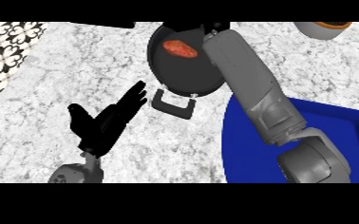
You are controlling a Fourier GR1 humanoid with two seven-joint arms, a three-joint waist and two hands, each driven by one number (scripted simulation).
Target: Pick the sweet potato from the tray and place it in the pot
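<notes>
Right hand itself is hidden beyond the grey forearm (245, 80), so whether it is spread or curled cannot be told; the sweet potato (179, 49) lies inside the pot (184, 78), long axis running upper-left to lower-right. Lifting straight up and away from the rim would keep it undisturbed. Left hand (105, 121) rests spread above the worktop (84, 66), beside the pot, with the blue tray (242, 142) at right.

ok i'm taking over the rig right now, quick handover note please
Left hand: open, fingers straight, resting above the grey speckled counter, holding nothing.
Right hand: hidden past the black round pot; only its grey forearm shows, reaching over the pot.
Orange-red sweet potato: lying inside the pot.
Blue tray: at lower right, under the forearm.
Done: potato in pot. Left: withdraw the right arm.
</notes>
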